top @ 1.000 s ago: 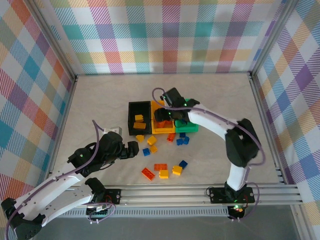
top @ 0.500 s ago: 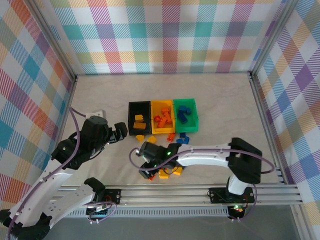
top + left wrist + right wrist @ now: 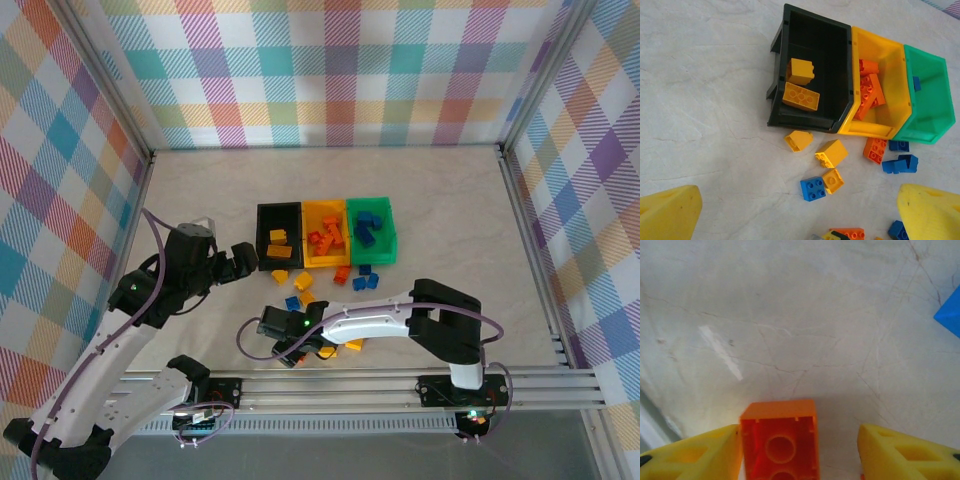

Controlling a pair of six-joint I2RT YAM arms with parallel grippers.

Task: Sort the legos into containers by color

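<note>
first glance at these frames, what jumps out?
The black bin, yellow bin and green bin, joined in a row mid-table, hold yellow, orange and blue bricks, with loose bricks scattered in front. Near the table's front edge, the right gripper straddles an orange brick, its hollow underside showing and the fingers open. The left gripper hovers open left of the black bin.

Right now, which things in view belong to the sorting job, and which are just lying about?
Job:
black plastic bin, yellow-orange plastic bin, green plastic bin; loose studded plastic bricks in yellow, orange and blue; orange brick between the fingers of the right gripper.

Just there:
checked fabric walls, aluminium frame rail.
</note>
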